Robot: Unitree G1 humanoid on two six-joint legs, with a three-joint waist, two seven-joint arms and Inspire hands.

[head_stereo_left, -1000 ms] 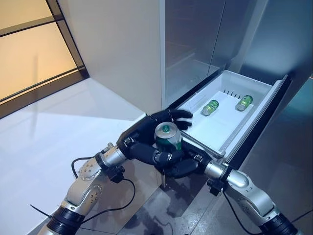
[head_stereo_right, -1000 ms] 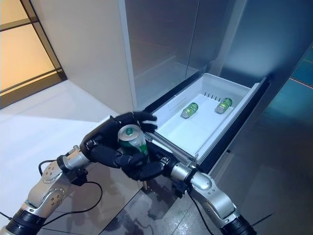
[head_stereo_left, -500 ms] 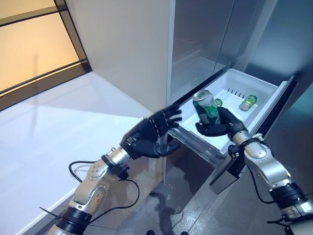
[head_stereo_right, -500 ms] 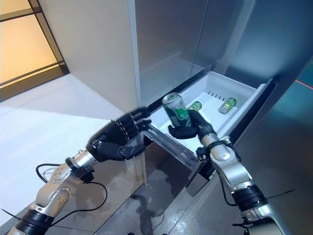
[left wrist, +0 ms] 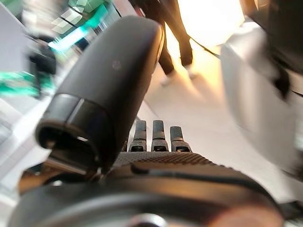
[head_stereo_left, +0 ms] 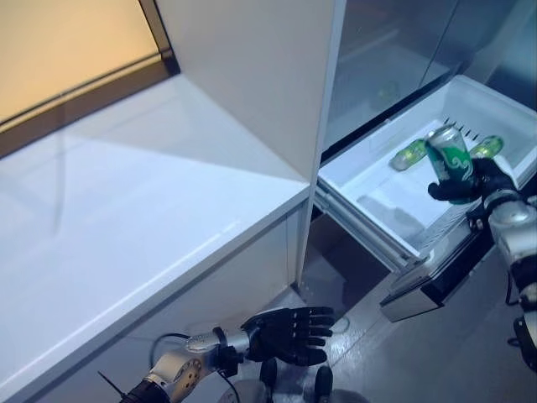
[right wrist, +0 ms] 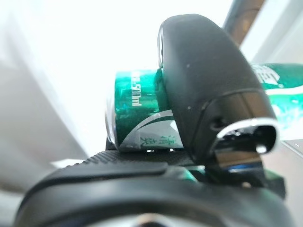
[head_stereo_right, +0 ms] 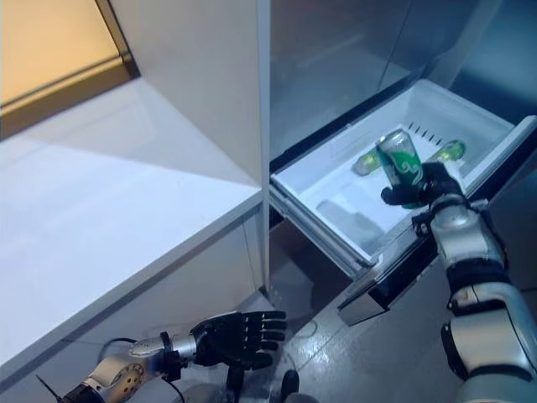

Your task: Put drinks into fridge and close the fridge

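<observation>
My right hand (head_stereo_left: 485,181) is shut on a green can (head_stereo_left: 449,161) and holds it upright above the right side of the open white fridge drawer (head_stereo_left: 361,180). The right wrist view shows the thumb (right wrist: 208,94) pressed on the can (right wrist: 137,113). Green cans (head_stereo_left: 410,154) lie on their sides at the back of the drawer. My left hand (head_stereo_left: 289,326) hangs low near the floor, below the counter, open and empty with fingers straight; its thumb (left wrist: 102,99) shows in the left wrist view.
A white counter (head_stereo_left: 126,210) lies left of the fridge. The steel fridge doors (head_stereo_left: 394,42) stand above the drawer. The drawer's dark front panel (head_stereo_left: 436,277) juts out toward me. A person's legs (left wrist: 173,42) show in the left wrist view.
The right hand has carried the can to the right, over the drawer. The left hand has dropped from the drawer's edge to near the floor. The camera has shifted too.
</observation>
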